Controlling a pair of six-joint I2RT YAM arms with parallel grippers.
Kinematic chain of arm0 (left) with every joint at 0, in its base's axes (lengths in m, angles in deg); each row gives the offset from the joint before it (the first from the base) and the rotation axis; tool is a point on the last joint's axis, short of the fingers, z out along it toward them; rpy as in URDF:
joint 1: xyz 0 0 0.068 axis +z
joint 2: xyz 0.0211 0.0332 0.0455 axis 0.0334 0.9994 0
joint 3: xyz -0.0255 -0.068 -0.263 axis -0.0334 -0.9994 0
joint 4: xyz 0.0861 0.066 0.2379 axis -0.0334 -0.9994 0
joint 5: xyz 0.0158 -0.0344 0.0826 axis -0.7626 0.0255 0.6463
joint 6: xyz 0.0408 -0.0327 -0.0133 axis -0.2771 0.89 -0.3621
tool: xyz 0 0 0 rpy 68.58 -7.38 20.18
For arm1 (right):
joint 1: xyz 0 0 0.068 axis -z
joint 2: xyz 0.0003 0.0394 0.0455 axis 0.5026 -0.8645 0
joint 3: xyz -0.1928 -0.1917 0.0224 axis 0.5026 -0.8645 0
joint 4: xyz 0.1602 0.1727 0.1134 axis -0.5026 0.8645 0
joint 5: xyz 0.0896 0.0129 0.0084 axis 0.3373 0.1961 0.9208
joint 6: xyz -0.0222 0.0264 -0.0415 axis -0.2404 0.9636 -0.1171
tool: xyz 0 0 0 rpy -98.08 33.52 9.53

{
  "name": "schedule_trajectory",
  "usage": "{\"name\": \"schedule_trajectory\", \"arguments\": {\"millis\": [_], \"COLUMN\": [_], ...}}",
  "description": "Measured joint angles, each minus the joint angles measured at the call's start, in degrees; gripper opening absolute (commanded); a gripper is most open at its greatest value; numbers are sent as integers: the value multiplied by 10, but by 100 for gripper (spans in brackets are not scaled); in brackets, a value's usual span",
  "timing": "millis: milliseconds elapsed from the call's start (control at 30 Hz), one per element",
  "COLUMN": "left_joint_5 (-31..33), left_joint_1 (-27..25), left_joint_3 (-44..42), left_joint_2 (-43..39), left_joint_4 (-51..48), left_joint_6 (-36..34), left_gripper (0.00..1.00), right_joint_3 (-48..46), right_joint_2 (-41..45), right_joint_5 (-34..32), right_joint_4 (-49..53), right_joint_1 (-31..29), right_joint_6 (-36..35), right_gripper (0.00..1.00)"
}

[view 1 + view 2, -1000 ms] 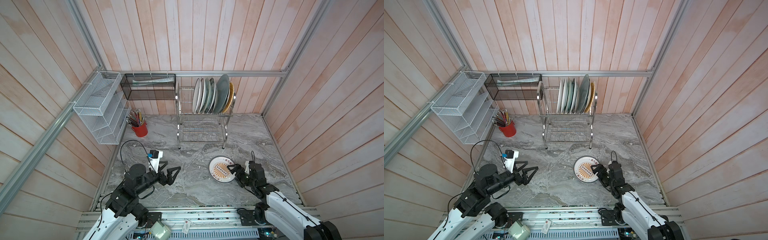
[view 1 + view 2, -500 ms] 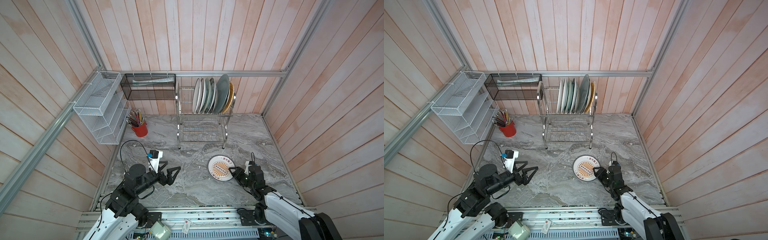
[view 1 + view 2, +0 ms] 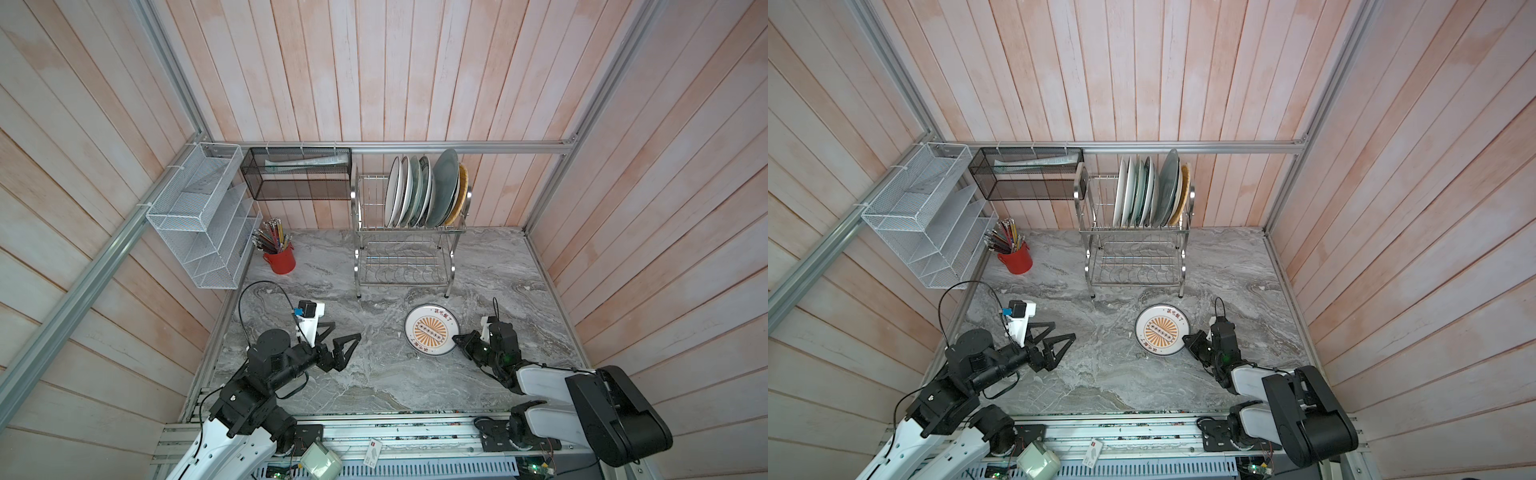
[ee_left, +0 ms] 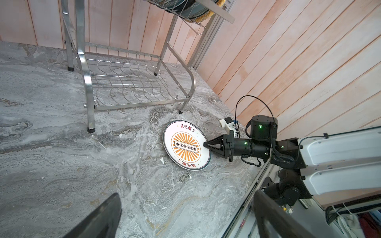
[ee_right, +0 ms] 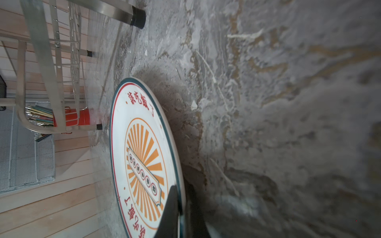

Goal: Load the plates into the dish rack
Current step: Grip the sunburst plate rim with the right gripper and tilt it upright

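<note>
The left fingers (image 3: 347, 341) gape wide; right fingers (image 4: 214, 143) pinch together.

Scene is lit bright & even by diffuse light from overhead; shadows are kept soft in both top views. Wide-angle distortion is noted there: wall planks (image 3: 291, 83) fan outward twd the frame edges. In left wrist view, pale glare streaks are seen on the dish rack (image 4: 79, 31) tubes, and the left gripper (image 4: 185, 193) fingers (image 4: 99, 218) are rendered dark & blurred, too close for focus. In right wrist view a soft dark shadow is cast on the tabletop (image 5: 309, 103) beside the plate (image 5: 142, 160). The right gripper (image 5: 182, 189) fingers (image 5: 171, 212) & nearest tabletop are out of focus, w/ detail smeared twd that edge.
</note>
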Motion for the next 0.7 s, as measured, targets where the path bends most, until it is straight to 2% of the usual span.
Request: {"name": "schedule_trajectory", "arguments": {"millis": [133,367,700], "left_joint_5": [1,12,16], "left_joint_1": [0,0,0], "left_joint_3": [0,0,-5], "left_joint_2": [-2,-9,-23], "left_joint_4": [0,1,6], "left_joint_6": [0,0,11], "left_gripper": [100,100,100], "right_joint_3": [0,5,82], "right_joint_2": [20,122,191], "right_joint_5": [3,1,0], "right_joint_4": [22,136,306], "right_joint_1": [-1,-1,-13], "right_joint_6": [0,-12,-30], "right_gripper": [0,0,0]}}
